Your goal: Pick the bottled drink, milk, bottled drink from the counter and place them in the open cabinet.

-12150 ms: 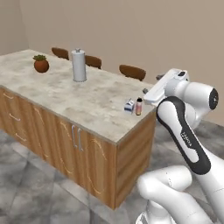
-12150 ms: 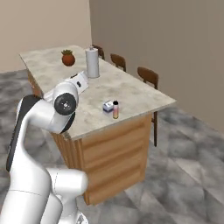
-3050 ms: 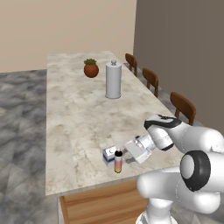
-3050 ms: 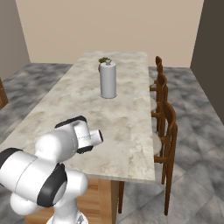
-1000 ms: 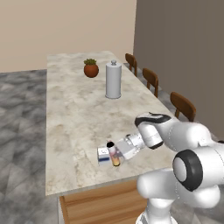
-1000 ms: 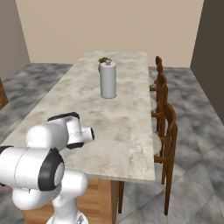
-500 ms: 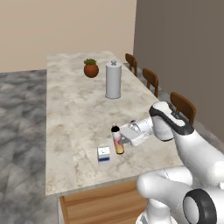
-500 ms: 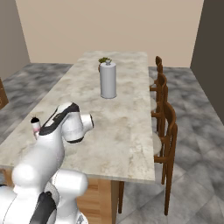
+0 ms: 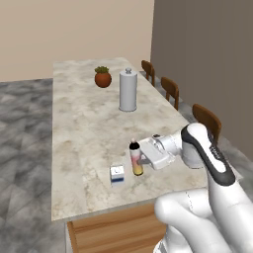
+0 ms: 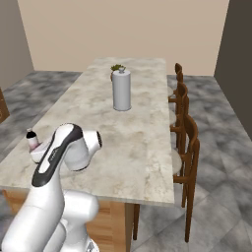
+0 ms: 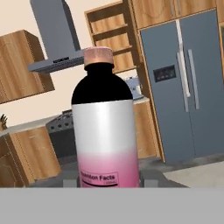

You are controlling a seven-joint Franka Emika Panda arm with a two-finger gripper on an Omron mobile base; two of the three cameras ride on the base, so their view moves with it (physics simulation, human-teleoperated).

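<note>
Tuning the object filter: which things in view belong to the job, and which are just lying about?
Job: bottle, milk, counter, open cabinet.
Lying about: canister, plant, chairs, fridge, hood.

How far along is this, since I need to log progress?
One bottled drink looks stowed already. In hand: the gripper is shut on one bottled drink, upright at the near end of the counter. Left: carry it to the open cabinet, then the milk, standing on the counter beside it.
</note>
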